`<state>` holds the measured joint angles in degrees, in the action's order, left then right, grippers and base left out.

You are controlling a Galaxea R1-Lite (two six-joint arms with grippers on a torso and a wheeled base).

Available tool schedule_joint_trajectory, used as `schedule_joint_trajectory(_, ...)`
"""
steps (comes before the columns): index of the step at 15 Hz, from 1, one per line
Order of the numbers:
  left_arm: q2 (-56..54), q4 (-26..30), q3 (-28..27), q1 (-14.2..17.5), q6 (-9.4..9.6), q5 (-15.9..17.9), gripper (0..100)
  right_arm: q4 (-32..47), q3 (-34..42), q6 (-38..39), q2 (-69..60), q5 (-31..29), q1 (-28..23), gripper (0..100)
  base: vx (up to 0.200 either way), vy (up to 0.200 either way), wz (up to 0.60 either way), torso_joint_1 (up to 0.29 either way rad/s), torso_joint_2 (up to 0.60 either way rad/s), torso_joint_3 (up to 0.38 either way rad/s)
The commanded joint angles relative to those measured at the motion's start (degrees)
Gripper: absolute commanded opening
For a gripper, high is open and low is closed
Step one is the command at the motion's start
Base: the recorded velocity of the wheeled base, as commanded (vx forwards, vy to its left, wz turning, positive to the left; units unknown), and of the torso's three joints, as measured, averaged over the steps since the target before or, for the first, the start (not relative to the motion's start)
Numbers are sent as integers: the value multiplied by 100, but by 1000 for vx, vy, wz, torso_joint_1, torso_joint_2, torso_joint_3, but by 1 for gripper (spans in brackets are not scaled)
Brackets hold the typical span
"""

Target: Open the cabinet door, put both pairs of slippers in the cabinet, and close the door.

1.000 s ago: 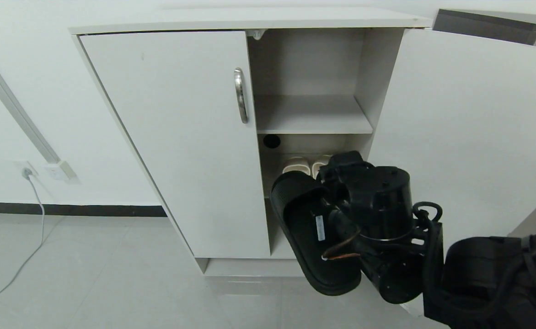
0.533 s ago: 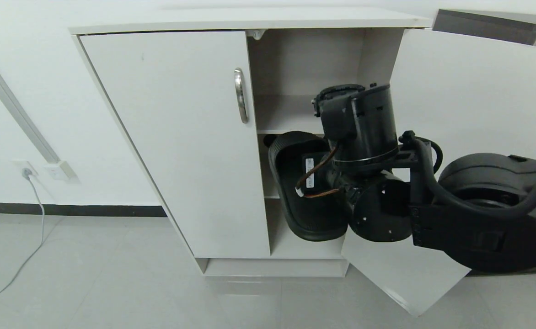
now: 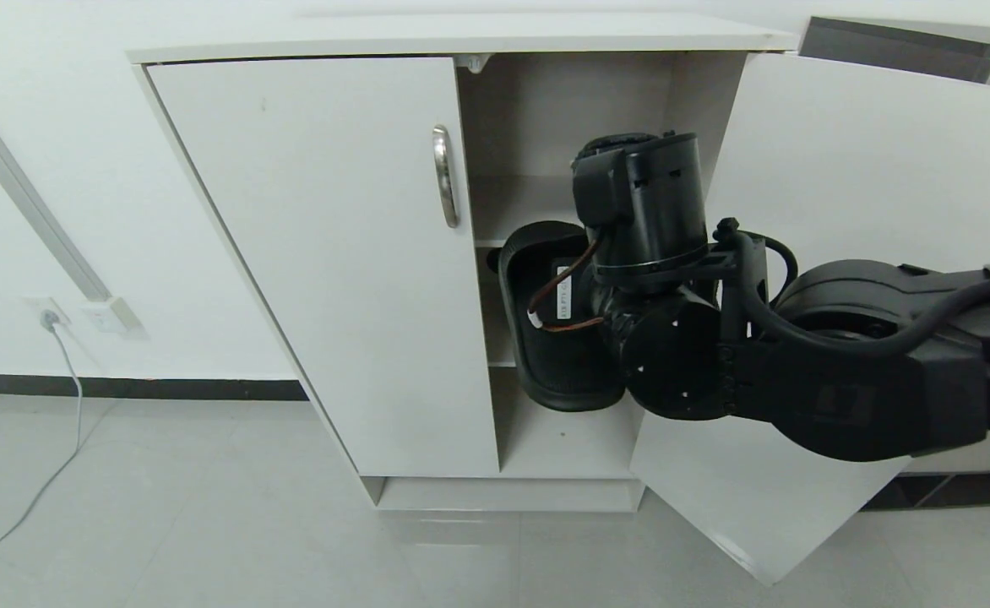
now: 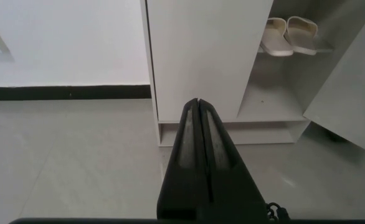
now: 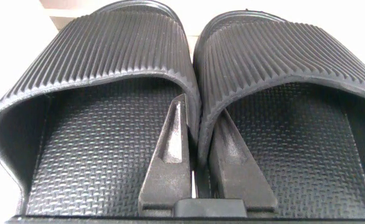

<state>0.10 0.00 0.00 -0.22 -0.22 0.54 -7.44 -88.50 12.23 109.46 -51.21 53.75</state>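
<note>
The white cabinet [image 3: 461, 34] has its left door [image 3: 318, 253] closed and its right door [image 3: 841, 211] swung open. My right arm [image 3: 655, 253] holds a pair of black slippers [image 3: 554, 338] at the opening, level with the middle shelf. In the right wrist view my right gripper [image 5: 201, 112] is shut on the two adjoining side walls of the black slippers [image 5: 108, 62]. A pair of pale slippers [image 4: 288, 34] lies on the middle shelf inside. My left gripper [image 4: 197, 102] hangs shut and empty over the floor in front of the cabinet.
The upper shelf [image 3: 571, 211] and the bottom shelf [image 3: 562, 443] are bare. The closed door has a metal handle [image 3: 445, 176]. A wall socket with a cord [image 3: 49, 319] is at the left, above grey floor tiles. The open door juts out to the right.
My right arm has risen with the black slippers from low in front of the cabinet up to the middle shelf's level, and moved in toward the opening.
</note>
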Motion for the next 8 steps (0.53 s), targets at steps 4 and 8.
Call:
schedule_joint_trajectory(4, -1, 0, 0, 4, -4, 8, 0, -12, 114, -1, 5, -3, 4, 0, 0, 0, 0, 0, 0, 0)
schedule_joint_trajectory(8, -1, 0, 0, 4, -4, 8, 0, -21, 158, -1, -4, -3, 4, 0, 200, 0, 0, -4, 5, 4)
